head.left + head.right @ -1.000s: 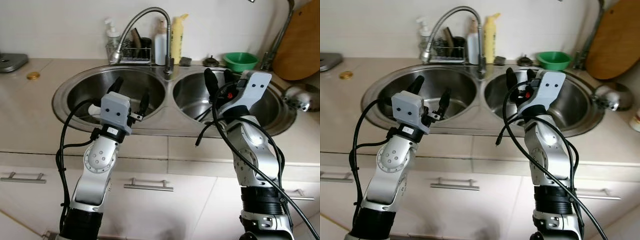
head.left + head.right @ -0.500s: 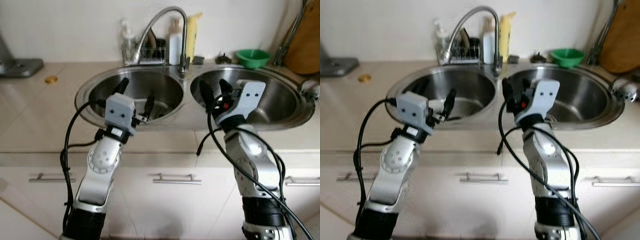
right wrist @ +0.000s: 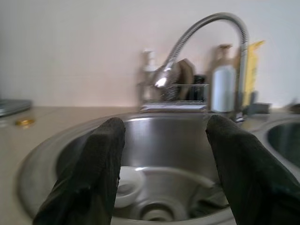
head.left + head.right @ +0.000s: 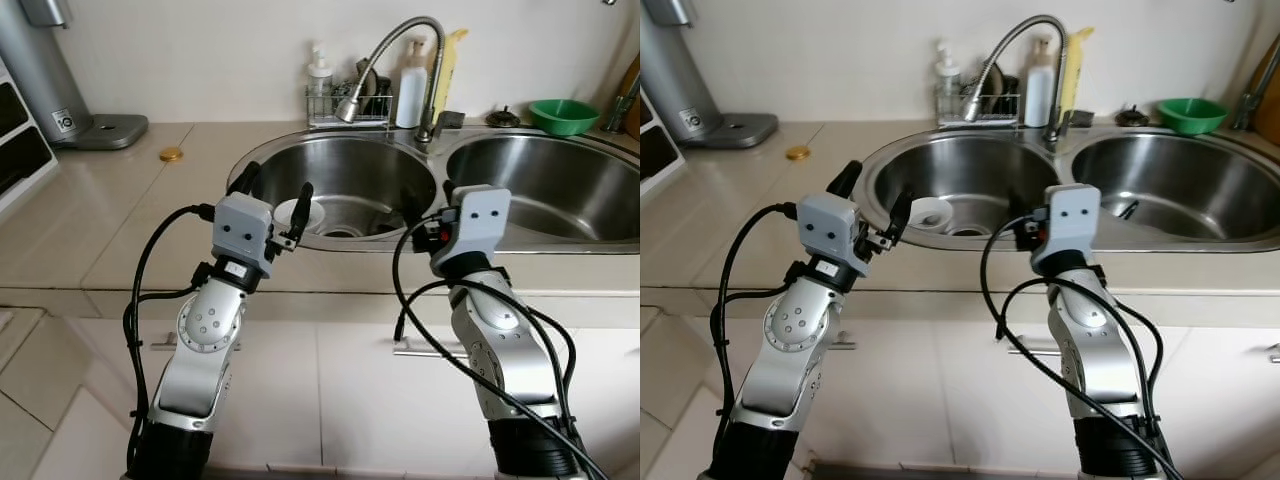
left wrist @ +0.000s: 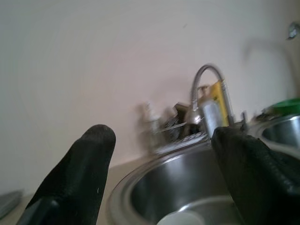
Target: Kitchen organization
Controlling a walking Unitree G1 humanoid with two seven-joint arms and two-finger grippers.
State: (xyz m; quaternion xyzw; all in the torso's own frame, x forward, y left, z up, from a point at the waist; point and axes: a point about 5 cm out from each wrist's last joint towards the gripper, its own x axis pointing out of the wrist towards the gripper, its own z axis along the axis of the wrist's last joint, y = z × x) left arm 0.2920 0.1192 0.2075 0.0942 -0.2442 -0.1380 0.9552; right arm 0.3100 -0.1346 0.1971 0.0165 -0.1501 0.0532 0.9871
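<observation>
A steel double sink runs along the counter, with its left basin [image 4: 345,165] straight ahead and its right basin [image 4: 560,190] off to the right. A small white cup-like thing [image 4: 297,213] lies in the left basin near the drain and appears between the fingers in the right wrist view [image 3: 124,185]. My left gripper [image 4: 273,190] is raised before the left basin's front rim, open and holding nothing. My right gripper [image 4: 428,205] hovers at the divide between the basins, also open and holding nothing, with its black fingers [image 3: 93,168] spread wide.
A curved faucet [image 4: 400,45] arches over the sink. Behind it stand a wire rack [image 4: 345,105], a soap dispenser [image 4: 319,75], a white bottle [image 4: 408,75] and a yellow bottle [image 4: 445,60]. A green bowl [image 4: 563,112] sits far right, a gold disc [image 4: 172,154] and a silver appliance [image 4: 45,70] left.
The whole view has shifted: the sink now sits further right and the appliance at the left has come into view. Both grippers stay open, raised before the sink.
</observation>
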